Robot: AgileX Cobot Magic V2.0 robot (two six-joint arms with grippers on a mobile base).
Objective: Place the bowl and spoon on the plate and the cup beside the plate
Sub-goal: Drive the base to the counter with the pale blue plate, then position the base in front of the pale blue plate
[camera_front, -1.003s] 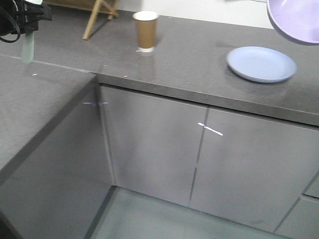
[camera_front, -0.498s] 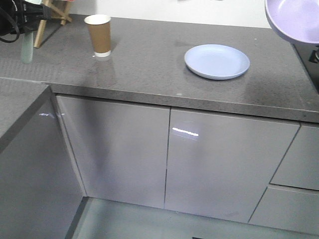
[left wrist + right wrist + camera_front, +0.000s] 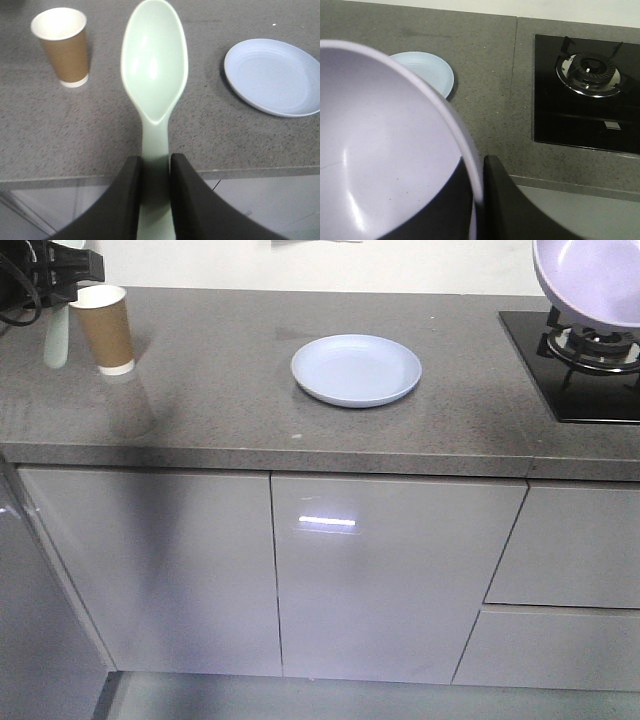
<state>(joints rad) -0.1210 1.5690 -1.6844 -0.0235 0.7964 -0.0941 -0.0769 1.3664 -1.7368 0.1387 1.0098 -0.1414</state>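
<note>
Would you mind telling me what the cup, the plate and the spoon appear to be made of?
The cup looks like brown paper: matte wall, white rim. The plate seems pale blue plastic, smooth with a soft sheen. The spoon is likely mint-green plastic, with glossy highlights on its scoop.

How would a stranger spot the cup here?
Start at the long grey countertop with the black gas hob at its right end. Go to the far left: the cup stands upright there, left of the blue plate. It is the only tall brown thing, white at rim and base.
</note>
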